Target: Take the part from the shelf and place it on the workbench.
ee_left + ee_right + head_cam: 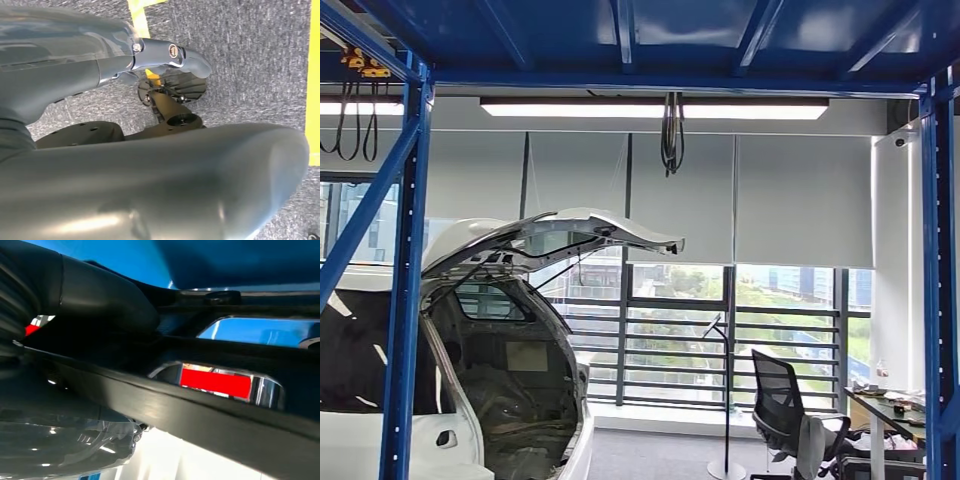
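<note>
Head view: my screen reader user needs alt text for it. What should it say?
A white car body with its tailgate raised stands behind blue shelf posts, under a blue shelf deck. Beyond it are tall windows with grey blinds, a black office chair and a desk.

A white car (pixel 471 400) stands at the left with its tailgate (pixel 554 235) raised. A black office chair (pixel 784 405) sits by the window (pixel 773 330), near a floor lamp (pixel 726 400). Grey carpet (pixel 245 75) carries yellow tape (pixel 314 80).
</note>
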`<state>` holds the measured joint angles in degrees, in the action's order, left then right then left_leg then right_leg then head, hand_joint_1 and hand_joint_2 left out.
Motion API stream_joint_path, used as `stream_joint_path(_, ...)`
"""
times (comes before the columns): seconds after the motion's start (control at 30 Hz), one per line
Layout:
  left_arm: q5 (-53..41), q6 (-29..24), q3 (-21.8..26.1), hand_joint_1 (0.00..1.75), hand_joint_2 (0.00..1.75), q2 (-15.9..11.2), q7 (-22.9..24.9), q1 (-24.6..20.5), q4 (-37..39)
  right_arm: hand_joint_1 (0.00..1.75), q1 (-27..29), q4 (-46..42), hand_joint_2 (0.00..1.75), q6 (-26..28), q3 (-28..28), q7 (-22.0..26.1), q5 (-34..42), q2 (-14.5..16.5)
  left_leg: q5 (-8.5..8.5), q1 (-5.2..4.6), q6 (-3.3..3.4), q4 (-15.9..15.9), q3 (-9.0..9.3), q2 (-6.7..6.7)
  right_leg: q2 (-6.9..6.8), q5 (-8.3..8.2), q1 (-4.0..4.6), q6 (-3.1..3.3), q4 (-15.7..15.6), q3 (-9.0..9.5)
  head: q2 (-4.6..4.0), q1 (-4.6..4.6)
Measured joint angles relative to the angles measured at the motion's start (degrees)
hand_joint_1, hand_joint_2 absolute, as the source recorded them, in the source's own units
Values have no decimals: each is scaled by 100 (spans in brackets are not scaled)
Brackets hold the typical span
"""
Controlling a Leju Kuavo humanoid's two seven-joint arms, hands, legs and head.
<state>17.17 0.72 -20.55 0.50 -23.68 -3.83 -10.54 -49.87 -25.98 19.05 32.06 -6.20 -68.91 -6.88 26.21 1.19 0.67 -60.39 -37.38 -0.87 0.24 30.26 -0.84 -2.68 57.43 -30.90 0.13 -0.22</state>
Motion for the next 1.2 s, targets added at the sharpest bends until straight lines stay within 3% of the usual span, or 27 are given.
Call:
stream_joint_path(0.33, -96, 165, -51, 0, 0, 0, -504, 7, 0, 175, 135, -127, 175, 236, -148, 155, 56, -172, 0, -2, 0, 0, 1, -1, -1, 0, -1, 0, 0, 3, 0, 0)
stream_joint_path(0.5, -102, 224, -72, 0, 0, 0, -521, 11, 0, 175, 223, -222, 175, 408, -237, 360, 162, -227, 0, -1, 0, 0, 0, 0, 0, 0, 0, 0, 1, 3, 0, 0)
stream_joint_path(0.77, -61, 262, -84, 0, 0, 0, -452, 38, 0, 175, 551, -1276, 175, 439, -283, 659, 471, -240, 1, -1, -1, 0, -2, 1, 1, 3, 1, 4, 3, -1, 0, 0)
stream_joint_path(1.1, 206, 246, 12, 0, 0, -4, -786, 117, 0, 175, 1239, -3825, 175, -61, -314, 1136, 1958, -291, 3, 0, -3, 1, -8, 1, 1, 12, 1, 10, 5, -8, 0, 0)
stream_joint_path(1.2, 252, 112, 49, 0, 0, -5, -762, 127, 0, 175, 1532, -4535, 175, -662, -353, 1783, 3223, -262, 4, 1, -5, 1, -9, -1, -3, 15, 4, 14, 5, -4, 0, 0)
